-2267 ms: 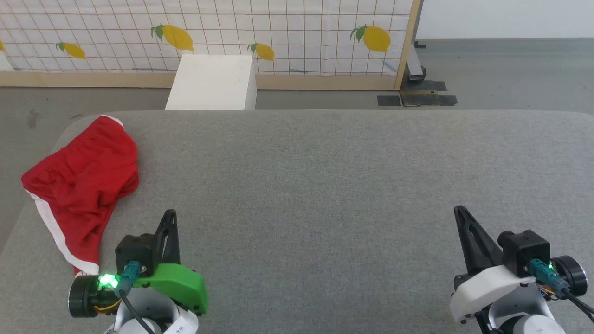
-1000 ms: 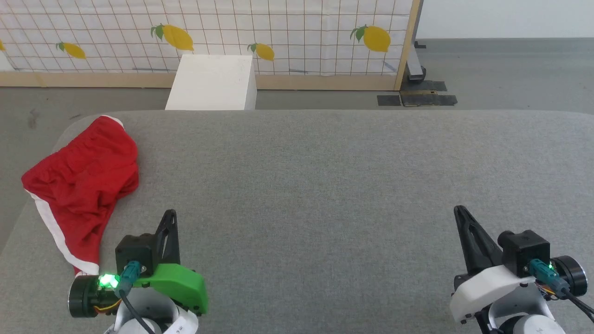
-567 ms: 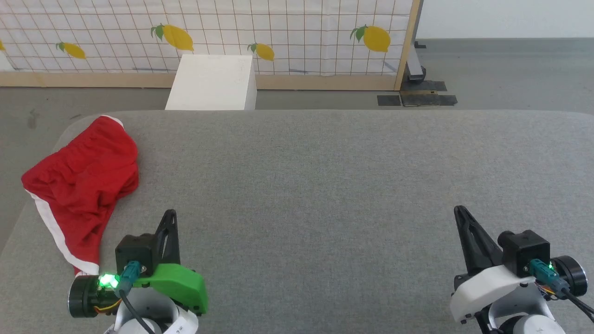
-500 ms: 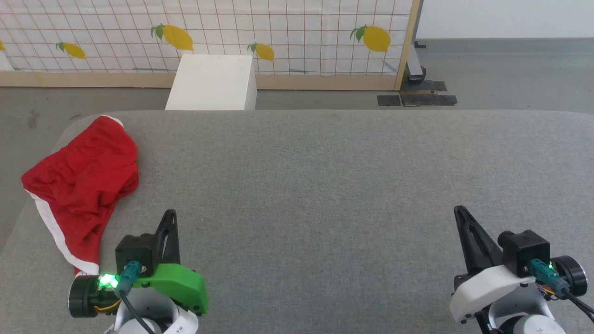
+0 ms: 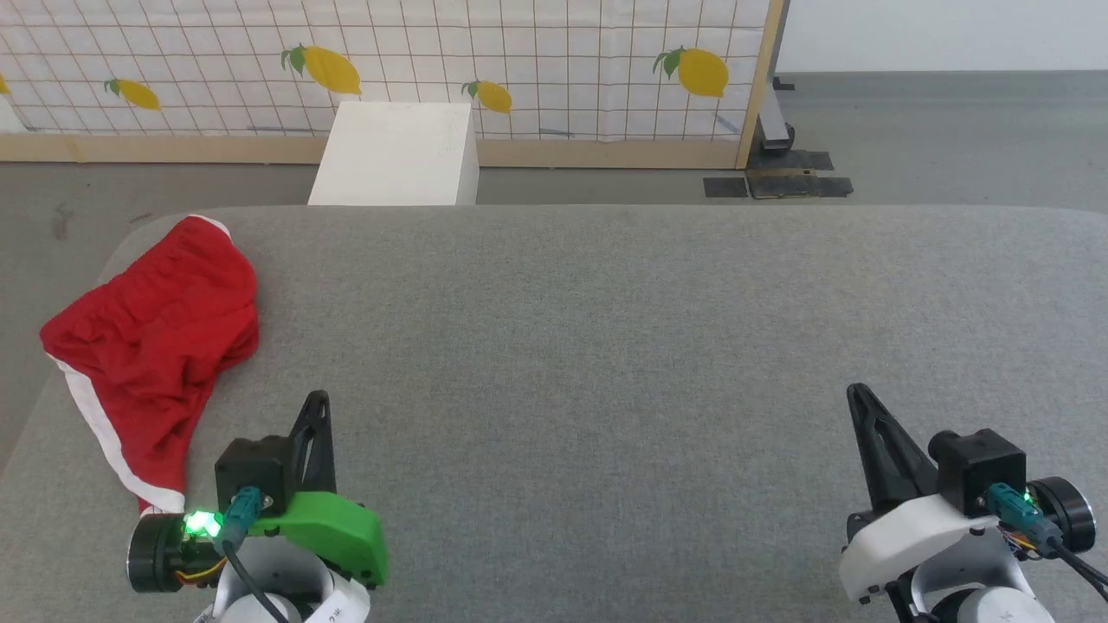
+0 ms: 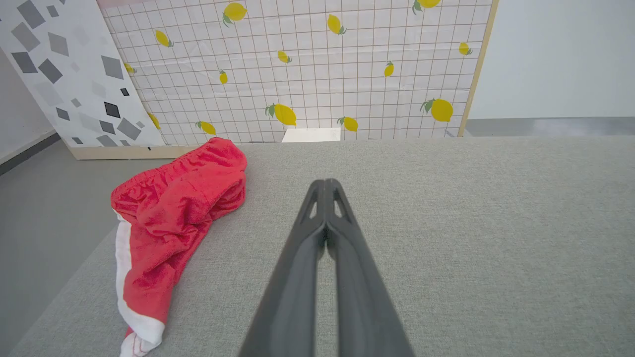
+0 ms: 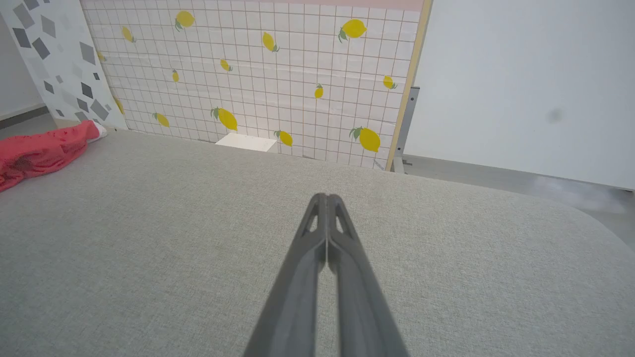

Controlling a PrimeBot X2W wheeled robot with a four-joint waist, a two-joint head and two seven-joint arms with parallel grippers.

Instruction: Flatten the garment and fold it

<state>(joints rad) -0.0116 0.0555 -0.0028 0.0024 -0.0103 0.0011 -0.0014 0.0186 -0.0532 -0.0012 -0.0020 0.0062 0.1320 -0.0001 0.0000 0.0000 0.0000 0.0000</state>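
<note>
Grey woven fabric is covering the desk, which is spreading wide with rounded far corners. Beyond it, a white gridded panel printed with yellow lemons is standing on a grey floor. A white box is sitting in front of that panel, just past the desk's far edge. In the left wrist view a speckled board is leaning beside the lemon panel.

The garment is lying crumpled at the desk's far left corner, bright red and bunched in soft folds rather than spread flat. Its gathered waistband is pointing toward the far edge. A white trim band is running down its left side to a narrow end nearest the robot. Its left part appears to be reaching over the desk's left edge.

The left claw is hanging over the desk at the near left, its two dark fingers pressed together tip to tip and clenched on nothing. It is sitting to the right of the garment's near end, close by but apart from the cloth. The right claw is hanging over the near right of the desk, well apart from the garment. It is likewise clenched, with fingertips meeting and grasping nothing. Both claws are pointing toward the desk's far side.
</note>
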